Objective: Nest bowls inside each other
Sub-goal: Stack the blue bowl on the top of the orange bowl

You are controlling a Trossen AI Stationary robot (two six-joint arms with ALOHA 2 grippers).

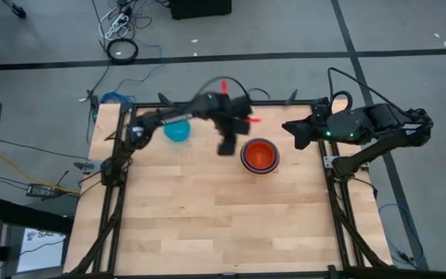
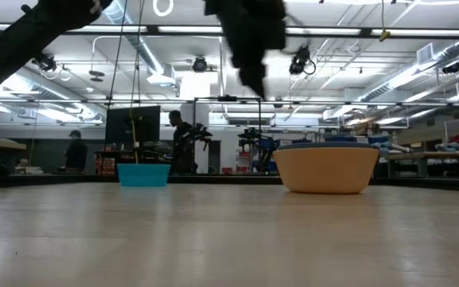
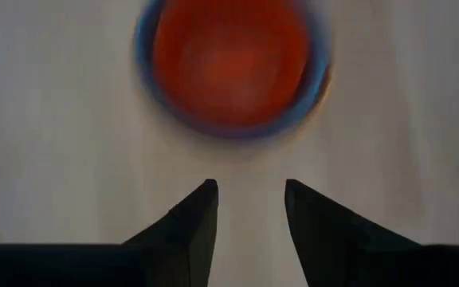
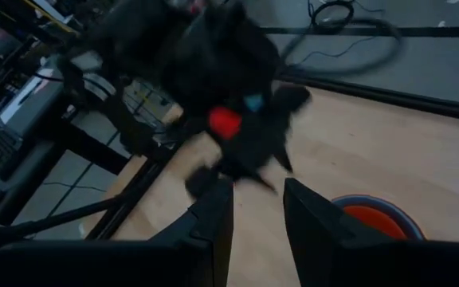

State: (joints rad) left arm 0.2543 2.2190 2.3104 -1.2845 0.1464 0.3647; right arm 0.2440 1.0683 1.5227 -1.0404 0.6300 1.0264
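A stack of nested bowls (image 1: 260, 156) stands on the wooden table right of its middle: an orange outer bowl (image 2: 325, 170), a blue rim and a red-orange bowl (image 3: 229, 60) inside. A single cyan bowl (image 1: 177, 131) sits on its base near the far left, also in the low view (image 2: 143, 174). My left gripper (image 1: 227, 146) hovers open just left of the stack and above the table; its fingers (image 3: 249, 187) have nothing between them. My right gripper (image 1: 294, 133) waits open above the far right edge (image 4: 257, 187).
The table's black frame posts (image 1: 127, 116) stand at its far corners. Cables (image 1: 122, 51) lie on the floor beyond the far edge. The near half of the table top (image 1: 223, 225) is bare wood.
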